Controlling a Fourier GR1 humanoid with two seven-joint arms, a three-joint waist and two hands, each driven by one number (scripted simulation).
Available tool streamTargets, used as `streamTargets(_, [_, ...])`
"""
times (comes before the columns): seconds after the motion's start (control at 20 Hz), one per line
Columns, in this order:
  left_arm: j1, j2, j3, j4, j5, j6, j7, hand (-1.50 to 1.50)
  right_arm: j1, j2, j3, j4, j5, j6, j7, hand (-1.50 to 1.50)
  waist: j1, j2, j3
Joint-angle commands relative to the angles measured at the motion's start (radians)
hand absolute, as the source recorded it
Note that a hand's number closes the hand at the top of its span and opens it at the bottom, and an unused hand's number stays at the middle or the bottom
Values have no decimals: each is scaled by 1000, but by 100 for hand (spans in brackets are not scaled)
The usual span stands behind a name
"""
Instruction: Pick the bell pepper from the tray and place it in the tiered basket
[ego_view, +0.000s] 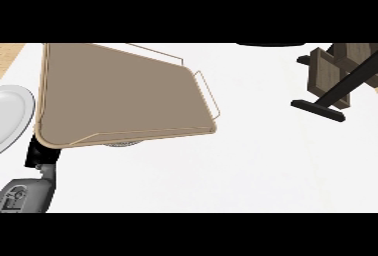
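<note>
The beige tray with thin wire handles fills the upper left of the head view. No bell pepper shows on it or anywhere else. The tiered basket, wooden slats on a black frame, stands at the top right and is cut off by the edge. My left forearm comes in at the lower left. Its black hand sits at the tray's lower left corner, partly hidden under the tray's edge. My right hand is out of view.
A white plate lies at the left edge beside the tray. A small grey round thing peeks out under the tray's front edge. White counter spreads between tray and basket.
</note>
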Motion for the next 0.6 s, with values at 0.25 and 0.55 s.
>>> streamTargets(0.25, [15, 3, 25, 34, -7, -9, -38, 0, 3, -67, -37, -146, -31, -83, 25, -150, -13, -4, -1])
streamTargets(0.55, [31, -11, 16, -32, -15, 3, 18, 0, -60, -190, -95, -194, -77, 67, 193, -150, -23, -12, -1])
